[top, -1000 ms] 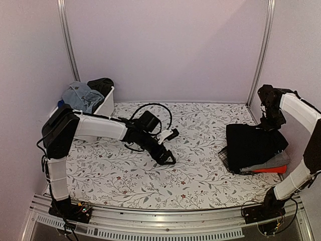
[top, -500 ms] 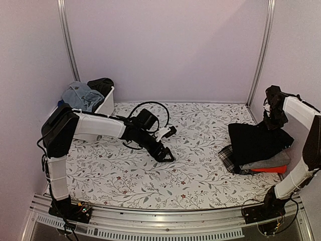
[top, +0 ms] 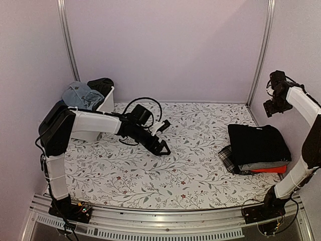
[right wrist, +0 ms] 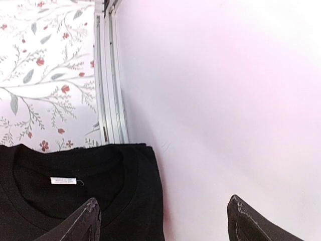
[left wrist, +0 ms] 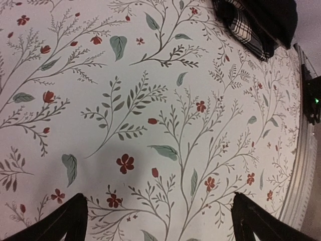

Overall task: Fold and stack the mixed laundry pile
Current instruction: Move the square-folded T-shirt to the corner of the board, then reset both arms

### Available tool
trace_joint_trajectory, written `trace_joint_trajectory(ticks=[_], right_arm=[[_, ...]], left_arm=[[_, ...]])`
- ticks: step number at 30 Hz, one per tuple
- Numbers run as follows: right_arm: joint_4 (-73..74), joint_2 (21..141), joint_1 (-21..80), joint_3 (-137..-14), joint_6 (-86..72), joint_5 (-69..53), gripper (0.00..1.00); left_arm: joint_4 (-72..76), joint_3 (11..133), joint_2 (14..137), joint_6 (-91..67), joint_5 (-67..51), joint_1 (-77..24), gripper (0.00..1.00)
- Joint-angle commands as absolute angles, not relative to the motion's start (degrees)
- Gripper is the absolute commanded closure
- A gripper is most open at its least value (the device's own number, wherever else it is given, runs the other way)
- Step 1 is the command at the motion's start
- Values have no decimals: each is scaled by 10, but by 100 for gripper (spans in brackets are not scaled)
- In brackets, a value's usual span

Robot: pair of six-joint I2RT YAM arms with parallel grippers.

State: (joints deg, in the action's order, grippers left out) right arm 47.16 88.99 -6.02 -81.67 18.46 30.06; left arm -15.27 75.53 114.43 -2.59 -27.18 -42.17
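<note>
A folded stack lies at the table's right: a black garment (top: 258, 143) on top, with grey cloth (top: 268, 164), a red shirt (top: 275, 169) and black-and-white plaid cloth (top: 228, 158) under it. My right gripper (top: 271, 109) hangs open above the stack's far edge by the right wall, holding nothing. In the right wrist view the black garment (right wrist: 130, 191) with its collar label (right wrist: 65, 181) lies below my open gripper (right wrist: 163, 223). More laundry, blue denim (top: 80, 94) and a black piece (top: 101, 84), fills the tub. My left gripper (top: 161, 148) stands open and empty low over mid-table; in the left wrist view its fingertips (left wrist: 67, 221) frame bare cloth.
A white plastic tub (top: 106, 106) stands at the back left corner. The flowered tablecloth (top: 200, 175) covers the table. Metal frame posts (top: 261, 50) rise at the back corners, and the right wall (right wrist: 225, 100) is close to the stack. A black cable (top: 143, 103) loops above the left arm.
My right gripper has opened, let go of the black garment and risen toward the wall. The garment now lies flat on the stack. The left arm has drawn slightly back and left.
</note>
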Motion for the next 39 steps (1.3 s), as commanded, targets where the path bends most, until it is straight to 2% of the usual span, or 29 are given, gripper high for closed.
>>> trace_joint_trajectory(ticks=[1, 4, 10, 14, 19, 23, 29, 39], right_arm=[[484, 892, -62, -884, 158, 272, 11], [481, 893, -61, -915, 130, 215, 1], [391, 863, -62, -927, 84, 64, 1], [347, 851, -62, -953, 52, -55, 1], [336, 893, -61, -1012, -26, -171, 1], [285, 915, -35, -984, -92, -239, 1], [235, 936, 82, -902, -95, -255, 1], [167, 947, 230, -753, -113, -273, 1]], left_arm=[[-123, 765, 1084, -73, -266, -376, 0], [-117, 776, 1054, -85, -256, -353, 0], [-149, 836, 1004, -102, -187, -312, 0], [-210, 902, 1005, -135, -221, -263, 0], [-252, 935, 992, -171, -233, -214, 0], [-281, 940, 985, -181, -224, -186, 1], [-291, 878, 971, -187, -244, -170, 0], [-167, 645, 885, -240, -237, -184, 0]])
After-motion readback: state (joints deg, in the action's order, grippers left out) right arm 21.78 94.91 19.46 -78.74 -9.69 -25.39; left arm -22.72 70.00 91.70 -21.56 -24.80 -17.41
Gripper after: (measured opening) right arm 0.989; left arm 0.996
